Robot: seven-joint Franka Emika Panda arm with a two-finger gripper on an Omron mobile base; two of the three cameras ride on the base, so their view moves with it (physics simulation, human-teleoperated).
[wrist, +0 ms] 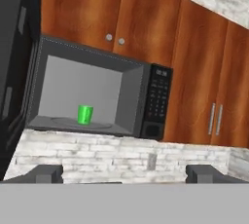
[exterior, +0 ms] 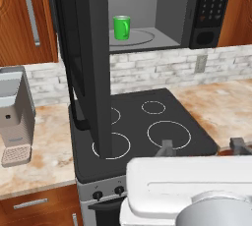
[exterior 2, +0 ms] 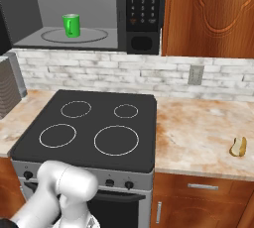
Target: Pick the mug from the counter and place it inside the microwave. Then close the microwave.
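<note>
A wood-cabinet kitchen over a black stovetop (exterior 2: 94, 128): your gripper (wrist: 124, 173), fingers spread and empty, hangs back below the microwave (wrist: 97, 96). Ahead and above, the mug (wrist: 85, 114) sits on the turntable, door (exterior: 86, 58) open for closing.

- A smooth, glossy plastic look is shown by the green mug (exterior: 121, 27).
- The microwave (exterior 2: 144, 14) is finished in matt black, its interior in flat grey.
- The counter (exterior 2: 203, 133) is seen as polished tan-marbled stone.
- Reddish, varnished wood is worn by the cabinets (wrist: 146, 33), with small metal knobs (wrist: 115, 39).
- The stovetop (exterior 2: 89, 128) is rendered as smooth black glass.
- Rough pale brick is presented by the backsplash (exterior 2: 99, 71).
</note>
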